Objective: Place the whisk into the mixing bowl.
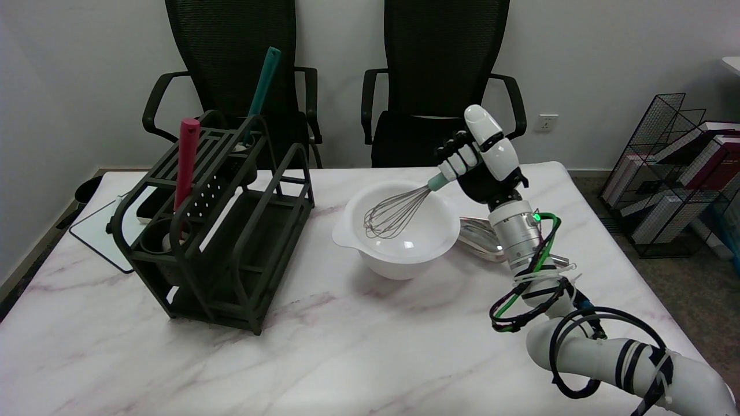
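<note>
Spreading across most of the view, the marble table (324, 352) lay bare along its whole near side, with wide free room in front of the rack and bowl. Beyond its far edge stood two black chairs (445, 75), and a wire shelf (682, 173) of books sat on the floor off the right edge. On the left half, the dark rack (231, 242) stood at an angle, well apart from the bowl, with a red handle (187, 156) and a teal handle (263, 86) rising from its cups. A white board (98, 231) lay behind it, near the left edge. The white bowl (399, 254) sat near the table's middle, an open strip of marble between it and the rack. The right arm (584, 341) reached in from the lower right, past something shiny (477, 234) lying just beside the bowl's right rim. Its hand (483, 159) hovered above that rim, fingers wrapped around the handle of the whisk (396, 214). The whisk slanted down to the left, its wire head inside the bowl, whether touching the bottom could not be told.
</note>
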You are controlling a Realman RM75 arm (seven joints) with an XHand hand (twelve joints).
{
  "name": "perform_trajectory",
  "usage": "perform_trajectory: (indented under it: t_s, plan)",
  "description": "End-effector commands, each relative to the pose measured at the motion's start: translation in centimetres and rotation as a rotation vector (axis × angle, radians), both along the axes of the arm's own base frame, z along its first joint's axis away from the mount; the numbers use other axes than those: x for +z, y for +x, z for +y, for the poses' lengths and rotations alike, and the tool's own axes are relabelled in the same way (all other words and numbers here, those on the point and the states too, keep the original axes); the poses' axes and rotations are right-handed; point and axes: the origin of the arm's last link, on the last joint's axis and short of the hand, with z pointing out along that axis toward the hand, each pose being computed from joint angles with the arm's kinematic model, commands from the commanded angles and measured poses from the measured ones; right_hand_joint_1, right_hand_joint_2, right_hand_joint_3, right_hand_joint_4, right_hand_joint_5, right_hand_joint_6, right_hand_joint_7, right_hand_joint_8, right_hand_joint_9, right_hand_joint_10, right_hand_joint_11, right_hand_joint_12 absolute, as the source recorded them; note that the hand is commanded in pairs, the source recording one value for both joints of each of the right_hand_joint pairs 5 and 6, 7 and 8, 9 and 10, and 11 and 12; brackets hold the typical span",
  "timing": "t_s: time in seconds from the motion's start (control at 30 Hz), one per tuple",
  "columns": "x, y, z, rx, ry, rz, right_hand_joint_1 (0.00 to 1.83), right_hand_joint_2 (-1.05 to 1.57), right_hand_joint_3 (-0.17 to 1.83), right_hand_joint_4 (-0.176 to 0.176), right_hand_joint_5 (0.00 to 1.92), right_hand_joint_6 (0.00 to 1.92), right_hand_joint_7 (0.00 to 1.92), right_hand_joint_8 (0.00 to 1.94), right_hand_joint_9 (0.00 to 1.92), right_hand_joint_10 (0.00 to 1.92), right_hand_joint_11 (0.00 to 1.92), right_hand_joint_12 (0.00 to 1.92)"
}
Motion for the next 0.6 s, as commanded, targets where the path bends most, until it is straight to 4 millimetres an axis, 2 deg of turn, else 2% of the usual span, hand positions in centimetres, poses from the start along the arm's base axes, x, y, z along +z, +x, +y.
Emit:
perform_trajectory:
  t_s: [0.03, 0.33, 0.6]
  plan:
    - [2.2, -1.3, -0.8, -0.037, -0.067, 0.03, 1.08, 1.57, 0.32, 0.0, 1.92, 1.92, 1.92, 1.92, 1.92, 1.92, 1.92, 1.92]
    - [4.3, -3.7, 0.0, -0.108, -0.133, 0.049, 1.08, 1.57, 0.3, 0.0, 1.92, 1.92, 1.92, 1.92, 1.92, 1.92, 1.92, 1.92]
    - [4.2, -5.2, 0.7, -0.153, -0.137, 0.047, 1.07, 1.57, 0.3, 0.0, 1.92, 1.92, 1.92, 1.92, 1.92, 1.92, 1.92, 1.92]
